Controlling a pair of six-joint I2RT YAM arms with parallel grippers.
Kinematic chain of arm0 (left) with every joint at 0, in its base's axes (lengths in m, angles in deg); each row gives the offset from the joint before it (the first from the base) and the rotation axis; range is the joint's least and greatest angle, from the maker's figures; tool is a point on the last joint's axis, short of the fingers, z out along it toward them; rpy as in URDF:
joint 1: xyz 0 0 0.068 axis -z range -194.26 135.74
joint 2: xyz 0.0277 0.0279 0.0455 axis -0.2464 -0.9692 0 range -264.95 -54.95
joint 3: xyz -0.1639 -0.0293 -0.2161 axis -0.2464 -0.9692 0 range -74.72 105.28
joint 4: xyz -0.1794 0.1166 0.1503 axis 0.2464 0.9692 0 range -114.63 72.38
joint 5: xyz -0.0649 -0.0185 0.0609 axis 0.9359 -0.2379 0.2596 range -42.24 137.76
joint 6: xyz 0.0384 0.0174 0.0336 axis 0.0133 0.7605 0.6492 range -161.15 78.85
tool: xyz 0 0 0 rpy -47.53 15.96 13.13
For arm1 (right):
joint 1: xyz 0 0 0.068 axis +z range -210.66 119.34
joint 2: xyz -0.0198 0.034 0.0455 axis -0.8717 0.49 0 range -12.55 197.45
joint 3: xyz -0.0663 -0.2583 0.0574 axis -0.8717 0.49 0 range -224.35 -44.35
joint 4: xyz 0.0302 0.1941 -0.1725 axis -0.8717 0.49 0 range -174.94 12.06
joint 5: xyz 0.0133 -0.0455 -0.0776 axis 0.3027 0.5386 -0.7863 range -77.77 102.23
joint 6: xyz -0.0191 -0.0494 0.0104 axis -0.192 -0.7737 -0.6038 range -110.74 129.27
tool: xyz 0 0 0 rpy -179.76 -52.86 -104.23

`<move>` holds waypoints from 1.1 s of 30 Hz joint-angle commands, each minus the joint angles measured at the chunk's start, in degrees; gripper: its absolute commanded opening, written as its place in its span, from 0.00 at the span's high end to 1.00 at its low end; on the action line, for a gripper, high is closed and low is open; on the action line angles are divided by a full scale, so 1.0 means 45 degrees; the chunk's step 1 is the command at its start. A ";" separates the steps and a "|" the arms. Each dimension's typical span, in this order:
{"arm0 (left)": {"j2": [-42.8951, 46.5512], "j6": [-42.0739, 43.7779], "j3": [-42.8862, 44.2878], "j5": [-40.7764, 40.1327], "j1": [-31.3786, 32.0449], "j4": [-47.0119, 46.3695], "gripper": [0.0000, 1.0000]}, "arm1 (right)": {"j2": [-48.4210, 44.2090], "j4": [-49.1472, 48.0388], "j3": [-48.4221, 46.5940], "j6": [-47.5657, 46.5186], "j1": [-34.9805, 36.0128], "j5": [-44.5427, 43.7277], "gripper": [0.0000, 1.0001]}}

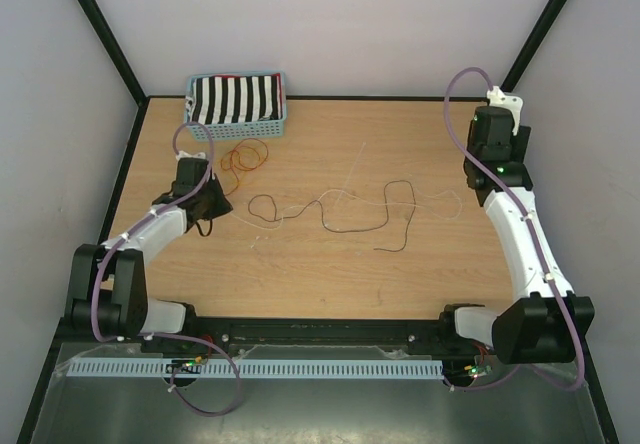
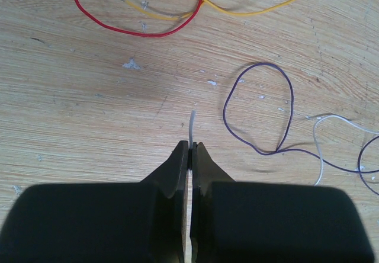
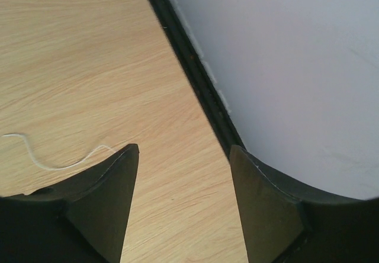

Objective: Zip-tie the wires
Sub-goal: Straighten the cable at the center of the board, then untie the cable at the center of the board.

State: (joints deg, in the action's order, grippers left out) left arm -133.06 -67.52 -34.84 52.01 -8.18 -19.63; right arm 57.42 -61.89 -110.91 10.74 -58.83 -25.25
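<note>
Wooden desk (image 1: 330,284), thin wires (image 1: 350,229) curling across the middle, left pincer (image 2: 191,147) closed tight on a thin white strip (image 2: 192,124), right pincer (image 3: 183,150) wide apart at the right edge.

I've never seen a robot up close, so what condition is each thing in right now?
Left claw: shut on a thin white strip.
Right claw: open, holding nothing.
Wires: loose curls on the table, not bundled.
Basket: upright, filled with something black-and-white striped.

Wires (image 2: 148,34): red, yellow, purple, white. Zip tie (image 2: 192,124) whitish. Basket (image 1: 235,130) blue; cloth (image 1: 235,99) black-white striped. Table (image 1: 350,274) tan woodgrain.
</note>
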 commanded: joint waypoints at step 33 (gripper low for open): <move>0.5478 0.0262 0.0454 0.2143 -0.2681 0.0630 0.01 | 0.6944 -0.8233 -0.0565 0.7795 0.6365 0.9842 0.17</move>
State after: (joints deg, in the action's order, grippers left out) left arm -112.47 -67.56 -36.11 58.46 -20.09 -16.42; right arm 81.51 -88.95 -108.20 37.71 -33.11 18.27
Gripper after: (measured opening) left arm 0.988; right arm 0.831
